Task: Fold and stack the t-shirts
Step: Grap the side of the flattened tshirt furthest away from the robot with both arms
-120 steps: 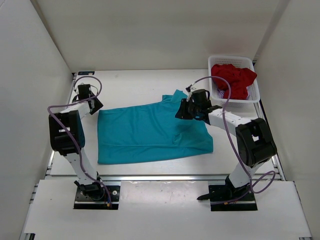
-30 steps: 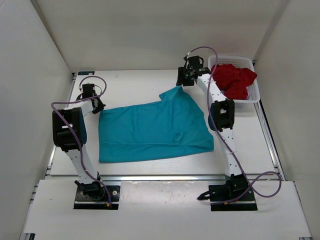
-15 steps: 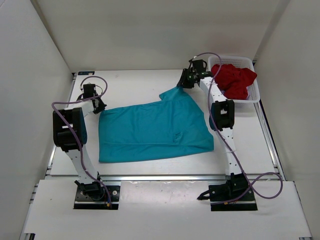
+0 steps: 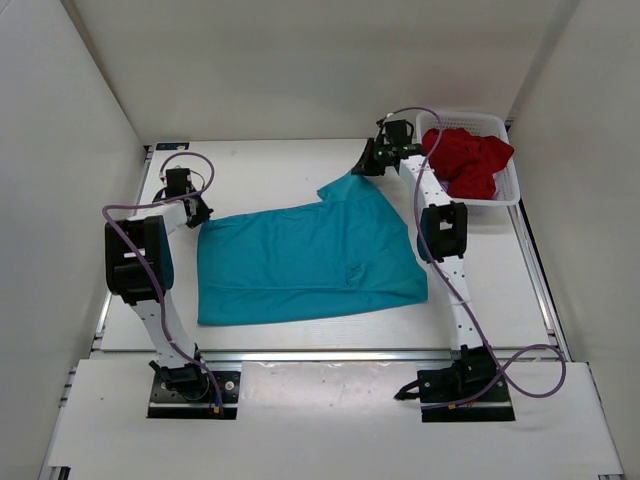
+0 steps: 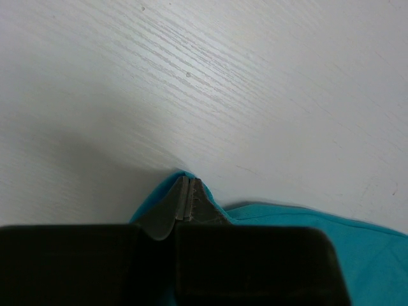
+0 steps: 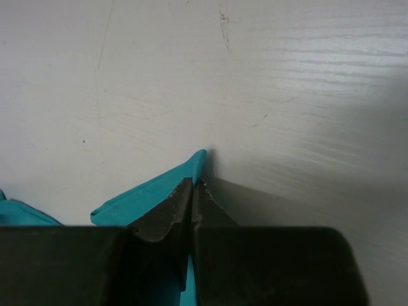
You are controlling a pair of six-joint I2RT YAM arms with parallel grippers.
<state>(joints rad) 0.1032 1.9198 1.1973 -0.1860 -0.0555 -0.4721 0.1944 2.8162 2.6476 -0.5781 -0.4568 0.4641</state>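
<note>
A teal t-shirt (image 4: 305, 260) lies spread flat on the white table. My left gripper (image 4: 196, 217) is shut on its far left corner (image 5: 167, 191), where teal cloth shows round the closed tips (image 5: 186, 191). My right gripper (image 4: 362, 170) is shut on the shirt's far right corner (image 6: 159, 194); a teal point sticks out past the tips (image 6: 193, 191). A dark red t-shirt (image 4: 465, 158) lies bunched in the basket. The lilac t-shirt is out of view.
A white mesh basket (image 4: 508, 185) stands at the back right corner, just right of my right arm. White walls enclose the table on the left, back and right. Bare table (image 4: 270, 170) lies beyond the teal shirt.
My right gripper, open a second ago above the shirt's far right corner, has come down and shut on it. The left arm and shirt body have stayed put.
</note>
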